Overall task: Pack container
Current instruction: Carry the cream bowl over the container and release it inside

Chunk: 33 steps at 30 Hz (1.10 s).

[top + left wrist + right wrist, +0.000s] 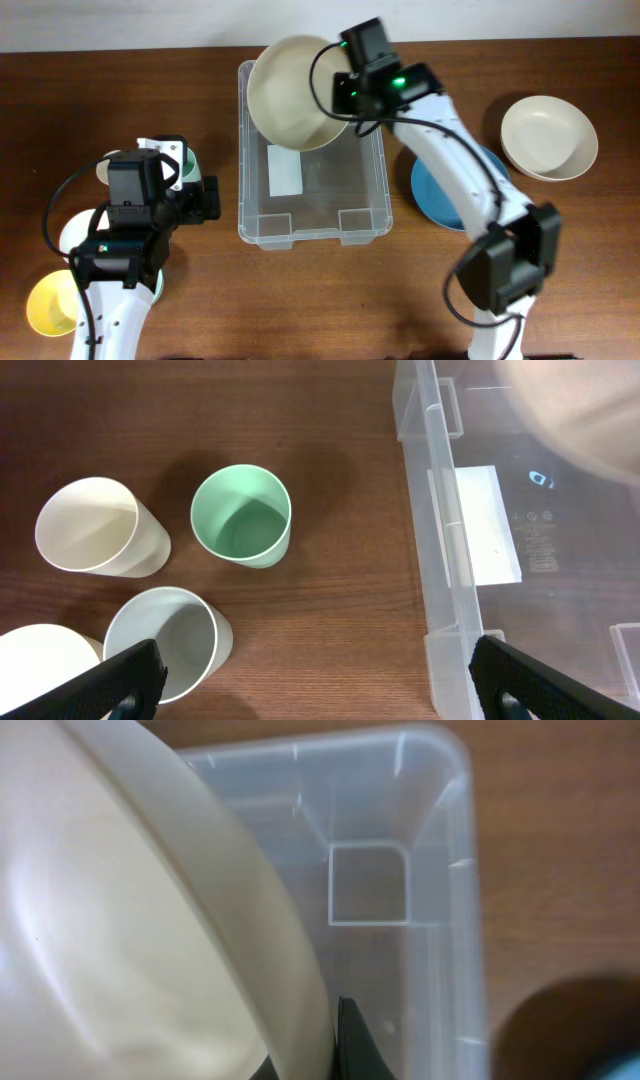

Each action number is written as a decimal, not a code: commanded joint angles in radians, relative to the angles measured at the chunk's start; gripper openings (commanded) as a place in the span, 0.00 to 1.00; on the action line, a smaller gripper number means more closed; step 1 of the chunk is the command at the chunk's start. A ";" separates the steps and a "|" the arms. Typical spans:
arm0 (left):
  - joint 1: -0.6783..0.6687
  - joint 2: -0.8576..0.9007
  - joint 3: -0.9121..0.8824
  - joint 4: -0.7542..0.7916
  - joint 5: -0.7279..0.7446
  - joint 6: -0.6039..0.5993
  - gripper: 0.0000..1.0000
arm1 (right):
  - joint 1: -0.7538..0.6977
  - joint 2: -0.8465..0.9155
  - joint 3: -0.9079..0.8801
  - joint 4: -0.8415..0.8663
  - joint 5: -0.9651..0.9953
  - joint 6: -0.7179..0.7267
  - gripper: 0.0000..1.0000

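One cream bowl (pixel 293 90) is pinched by its rim in the right gripper (pixel 348 98), whose jaws are closed on that edge; only a dark fingertip is seen beside the rim in the wrist view. The bowl is carried tilted, and directly beneath it lies the container (pixel 378 190), with part of the bowl hanging out past the container's end wall. The thin, one-edge grip is judged the main risk: the bowl could be swung or slipped loose. If it is released here, it could be caught on the rim and tipped out onto the table rather than settled on the floor beside the white label (pixel 285 170). The light container could also be shoved by a bowl lowered carelessly. The left gripper (pixel 320 695) is held wide open and empty, with the green cup (pixel 241 515) ahead of it, so the container is braced by nothing.
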 commanded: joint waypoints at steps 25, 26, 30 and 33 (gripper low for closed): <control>0.005 0.002 0.016 -0.016 0.015 -0.010 0.99 | -0.008 0.141 0.026 0.027 0.076 0.160 0.12; 0.005 0.002 0.016 -0.016 0.015 -0.010 0.99 | -0.008 0.141 0.026 0.026 0.076 0.160 0.12; 0.005 0.002 0.016 -0.016 0.015 -0.010 0.99 | -0.008 0.141 0.026 0.022 0.076 0.159 0.15; 0.005 0.002 0.016 -0.016 0.015 -0.010 0.99 | -0.008 0.137 0.026 0.021 0.075 0.127 0.20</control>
